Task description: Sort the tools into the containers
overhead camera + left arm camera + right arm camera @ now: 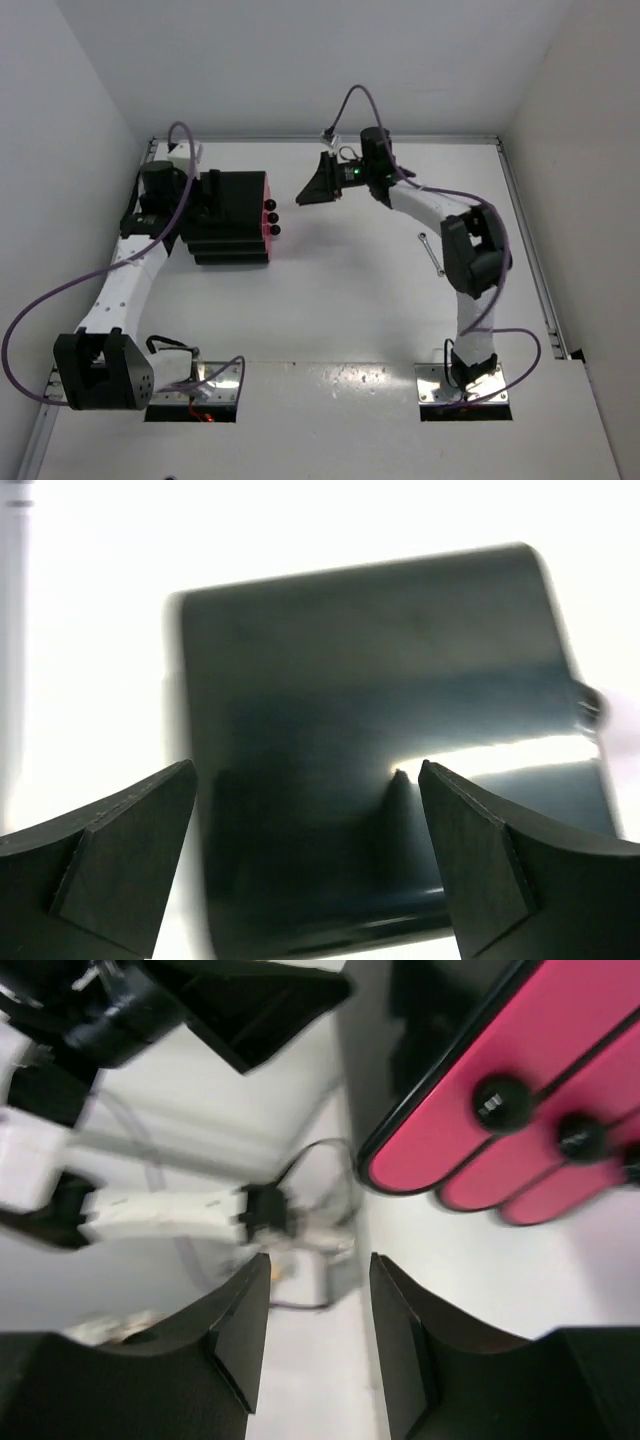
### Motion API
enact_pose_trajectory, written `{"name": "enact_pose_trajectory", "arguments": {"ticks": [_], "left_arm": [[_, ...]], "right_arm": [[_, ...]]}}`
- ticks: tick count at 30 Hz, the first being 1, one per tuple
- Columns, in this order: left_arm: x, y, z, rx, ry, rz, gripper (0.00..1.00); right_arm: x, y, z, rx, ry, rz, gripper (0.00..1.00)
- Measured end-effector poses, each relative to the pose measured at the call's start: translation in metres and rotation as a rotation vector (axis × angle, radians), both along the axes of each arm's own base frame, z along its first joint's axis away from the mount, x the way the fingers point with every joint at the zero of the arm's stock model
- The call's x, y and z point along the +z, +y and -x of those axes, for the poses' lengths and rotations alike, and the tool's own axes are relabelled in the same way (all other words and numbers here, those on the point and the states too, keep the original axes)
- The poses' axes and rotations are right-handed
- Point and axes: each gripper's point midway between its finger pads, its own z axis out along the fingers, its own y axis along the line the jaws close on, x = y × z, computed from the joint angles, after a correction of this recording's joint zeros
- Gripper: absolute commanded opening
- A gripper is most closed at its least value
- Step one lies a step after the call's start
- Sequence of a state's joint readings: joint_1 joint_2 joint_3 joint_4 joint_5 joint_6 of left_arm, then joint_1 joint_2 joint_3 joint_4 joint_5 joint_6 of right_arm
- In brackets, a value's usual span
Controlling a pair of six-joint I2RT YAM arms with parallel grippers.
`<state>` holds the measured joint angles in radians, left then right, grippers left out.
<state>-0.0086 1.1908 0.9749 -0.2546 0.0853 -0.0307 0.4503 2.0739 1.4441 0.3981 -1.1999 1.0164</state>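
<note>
A squat black box-like cabinet (238,195) stands on the white desk (330,300) at the left of the overhead view, its three shallow pink drawers (560,1050) stacked and facing right, each with a round black knob (497,1100). From the right wrist camera the fronts appear stepped one past the other, and how far each is drawn out cannot be told. The left gripper (307,775) hangs over the cabinet's dark top with its two black fingers (130,850) spread wide and nothing between them. That wrist view is blurred, and whether the fingers touch the box cannot be told. The right gripper (318,1270) is held just off the drawer fronts, pointing toward them from the right. Its jaws are parted by only a narrow gap, they hold nothing, and the knobs sit up and to the right in its own camera. A thin silver wrench (432,253) lies flat on the desk well apart from the cabinet, slanting beside the elbow of the white right arm (470,250). Purple cables (60,295) loop from both arms, whose bases are bolted to metal plates (205,380) at the near edge. The white left arm (160,1215) shows small and blurred in the right wrist view, beyond the cabinet's dark side.
</note>
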Motion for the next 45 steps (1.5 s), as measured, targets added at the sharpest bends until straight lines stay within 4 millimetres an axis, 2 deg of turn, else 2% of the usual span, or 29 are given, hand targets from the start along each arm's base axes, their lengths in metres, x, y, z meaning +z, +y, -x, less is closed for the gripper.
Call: {"name": "enact_pose_trajectory", "arguments": {"ticks": [3, 6, 8, 11, 13, 15, 17, 20, 27, 33, 34, 45], "left_arm": [[0.022, 0.039, 0.0, 0.086, -0.023, -0.029, 1.0], [0.039, 0.081, 0.005, 0.168, -0.04, -0.073, 1.0], [0.042, 0.107, 0.01, 0.196, -0.029, -0.101, 1.0], [0.03, 0.141, 0.013, 0.215, 0.027, -0.137, 1.0], [0.008, 0.158, 0.011, 0.198, 0.091, -0.145, 1.0], [-0.021, 0.166, 0.011, 0.165, 0.171, -0.142, 1.0], [-0.056, 0.168, 0.01, 0.104, 0.26, -0.138, 1.0], [-0.087, 0.164, 0.01, 0.027, 0.334, -0.129, 1.0], [-0.146, 0.153, 0.008, -0.107, 0.443, -0.077, 1.0], [-0.193, 0.143, 0.011, -0.121, 0.514, 0.026, 1.0], [-0.198, 0.141, 0.012, -0.122, 0.516, 0.035, 1.0], [-0.199, 0.123, 0.001, -0.102, 0.459, -0.006, 1.0]], "right_arm": [[0.029, -0.024, -0.021, -0.154, -0.178, 0.093, 0.45], [0.048, -0.052, -0.018, -0.239, -0.293, 0.169, 0.48], [0.053, -0.069, -0.014, -0.272, -0.336, 0.202, 0.49], [0.046, -0.1, -0.013, -0.328, -0.345, 0.258, 0.51], [0.033, -0.12, -0.016, -0.365, -0.315, 0.293, 0.52], [0.016, -0.14, -0.02, -0.398, -0.275, 0.327, 0.52], [0.002, -0.155, -0.02, -0.425, -0.229, 0.353, 0.53], [-0.009, -0.164, -0.018, -0.437, -0.196, 0.37, 0.53], [-0.006, -0.164, -0.018, -0.433, -0.21, 0.363, 0.54], [-0.005, -0.164, -0.017, -0.428, -0.209, 0.356, 0.54], [-0.005, -0.164, -0.017, -0.427, -0.208, 0.355, 0.56], [-0.007, -0.168, -0.018, -0.437, -0.202, 0.357, 0.56]]}}
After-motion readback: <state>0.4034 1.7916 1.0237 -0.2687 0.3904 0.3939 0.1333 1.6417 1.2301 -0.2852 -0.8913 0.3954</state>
